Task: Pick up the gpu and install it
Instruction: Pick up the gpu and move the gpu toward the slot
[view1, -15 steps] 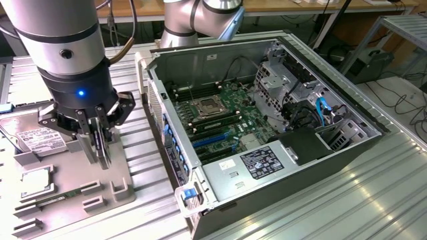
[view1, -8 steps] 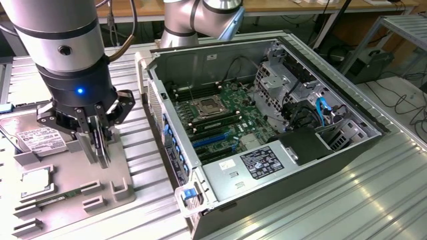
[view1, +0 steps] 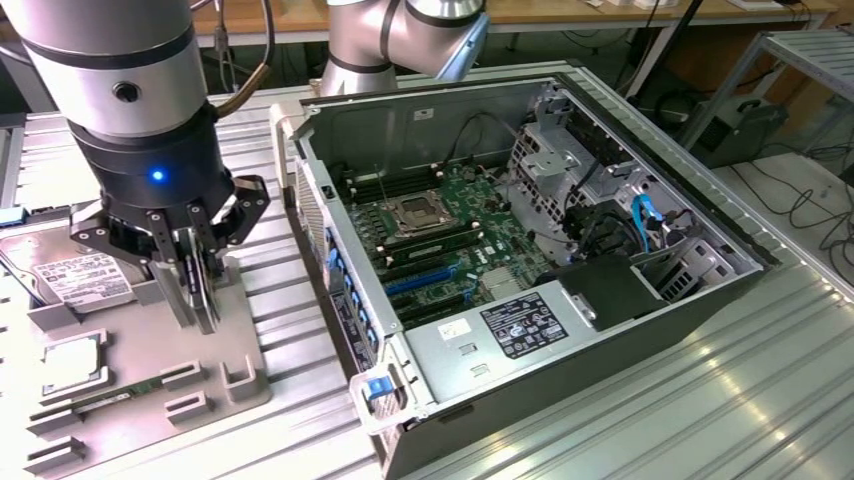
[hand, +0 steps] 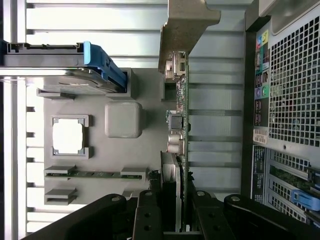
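Note:
My gripper (view1: 200, 318) hangs over the grey holder tray (view1: 147, 350), at the tray's side toward the computer, and is shut on the gpu (view1: 198, 275). The card stands on edge between the fingers. In the wrist view the gpu (hand: 181, 125) shows edge-on as a thin green board with small components, and its silver bracket (hand: 186, 25) is at the far end. The black fingers (hand: 147, 215) clamp the card from both sides, around the gripper (hand: 175, 205). I cannot tell whether the card's lower edge touches the tray.
The open computer case (view1: 747, 262) lies at the exterior view's right, motherboard (view1: 461, 245) with blue slots (view1: 420, 278) exposed. On the tray sit a hard drive (view1: 80, 275), a processor (view1: 74, 360) and a memory stick (view1: 114, 400). The case's rear panel (hand: 290, 100) is close beside the card.

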